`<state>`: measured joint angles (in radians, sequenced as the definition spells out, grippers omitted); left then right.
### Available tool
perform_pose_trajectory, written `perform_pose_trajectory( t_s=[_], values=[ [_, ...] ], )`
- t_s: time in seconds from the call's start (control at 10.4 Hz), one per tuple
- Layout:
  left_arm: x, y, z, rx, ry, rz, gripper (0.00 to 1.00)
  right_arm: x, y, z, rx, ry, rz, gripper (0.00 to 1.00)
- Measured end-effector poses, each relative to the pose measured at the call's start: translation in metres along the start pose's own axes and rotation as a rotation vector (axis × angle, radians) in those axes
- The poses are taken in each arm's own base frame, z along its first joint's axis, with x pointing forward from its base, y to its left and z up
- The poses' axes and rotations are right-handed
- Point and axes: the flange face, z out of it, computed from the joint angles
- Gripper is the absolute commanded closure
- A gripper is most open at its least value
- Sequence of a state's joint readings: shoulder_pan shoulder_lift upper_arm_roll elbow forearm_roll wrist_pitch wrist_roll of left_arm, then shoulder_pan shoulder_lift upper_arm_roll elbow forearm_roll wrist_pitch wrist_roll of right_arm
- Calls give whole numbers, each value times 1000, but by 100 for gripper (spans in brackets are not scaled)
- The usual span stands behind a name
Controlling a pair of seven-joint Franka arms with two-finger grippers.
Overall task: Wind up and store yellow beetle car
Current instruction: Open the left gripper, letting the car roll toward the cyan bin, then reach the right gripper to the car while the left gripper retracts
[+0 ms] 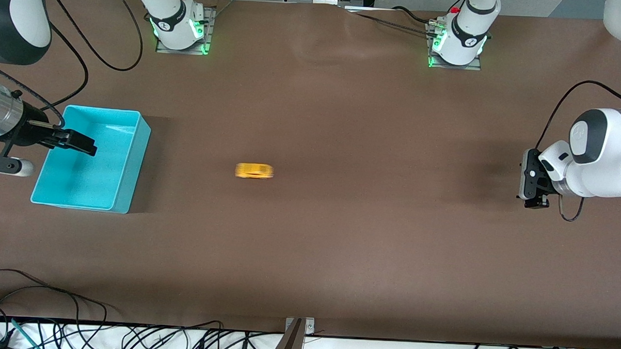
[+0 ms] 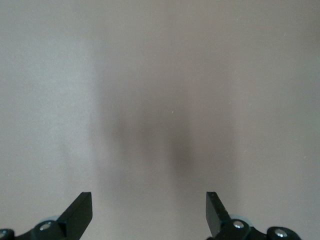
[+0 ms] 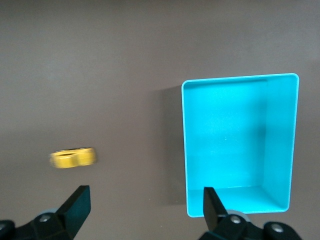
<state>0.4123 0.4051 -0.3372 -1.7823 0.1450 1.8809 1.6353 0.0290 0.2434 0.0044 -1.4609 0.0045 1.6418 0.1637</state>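
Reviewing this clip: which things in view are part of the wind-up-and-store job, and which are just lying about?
Part of the job:
yellow beetle car, loose on the table, mid-table
teal bin, with nothing in it, at the right arm's end
right gripper, open over the bin
left gripper, open over bare table

Lying about:
cables along the table's near edge

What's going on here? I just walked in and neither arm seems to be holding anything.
Nothing is held. The yellow beetle car sits alone on the brown table, between the two arms and outside the empty teal bin. It looks blurred, so it may be rolling. The right gripper hangs over the bin, jaws open. The left gripper hangs over bare table at the left arm's end, jaws open.
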Motion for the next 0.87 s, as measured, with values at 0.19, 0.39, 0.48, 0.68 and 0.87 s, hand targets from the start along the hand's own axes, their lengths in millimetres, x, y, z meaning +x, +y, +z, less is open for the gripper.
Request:
perform_pose_trajectory(
  t_s=[0.19, 0.39, 0.48, 0.68, 0.87],
  values=[
    [31, 1, -10, -39, 3, -55, 0, 0, -1, 5, -1, -9, -1, 0],
    [48, 2, -27, -55, 1, -103, 0, 0, -5, 12, -3, -23, -14, 0],
    [54, 4, -38, -64, -2, -141, 0, -1, -10, 22, -4, -36, -45, 0],
    [74, 15, -75, -78, -22, -290, 0, 0, -18, 49, -4, -44, -185, 0],
    [99, 34, -127, -53, -48, -469, 0, 1, -21, 82, 1, -46, -414, 0]
  ],
)
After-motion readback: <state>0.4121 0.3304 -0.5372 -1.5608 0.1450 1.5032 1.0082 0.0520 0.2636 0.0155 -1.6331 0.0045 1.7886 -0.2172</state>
